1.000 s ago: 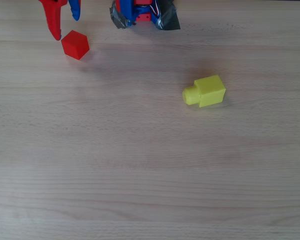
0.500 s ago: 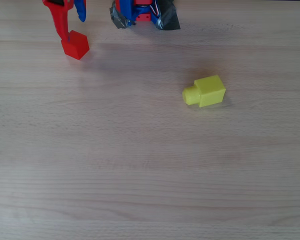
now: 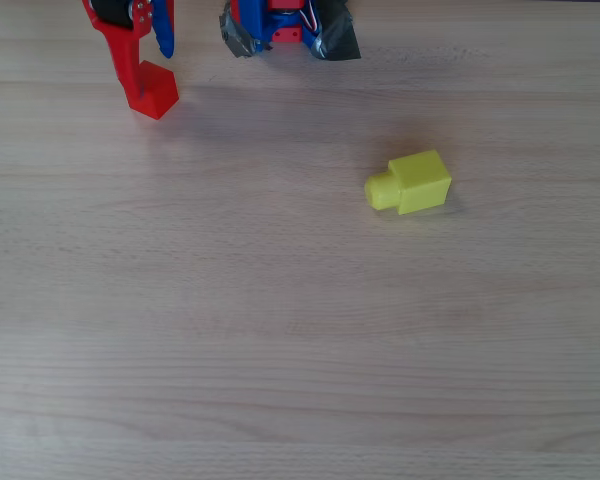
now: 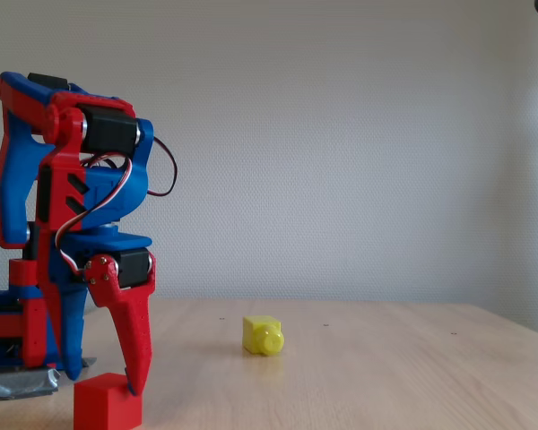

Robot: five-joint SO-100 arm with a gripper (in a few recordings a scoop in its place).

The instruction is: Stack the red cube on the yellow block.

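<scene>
Red cube (image 3: 156, 93) sits between the hand's (image 3: 148, 62) spread fingers on the table (image 3: 300, 330).

Glossy red cube (image 3: 156, 92) — bright yellow block (image 3: 411, 183) — pale woodgrain table (image 3: 280, 340)

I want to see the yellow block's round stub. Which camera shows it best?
The overhead view: the yellow block lies in the open, its stub pointing left in the picture. In the fixed view it sits farther away and small, stub toward the camera.

red cube (image 3: 155, 92) and yellow block (image 3: 412, 183) — smooth plastic; table (image 3: 300, 340) — matt wood.
</scene>
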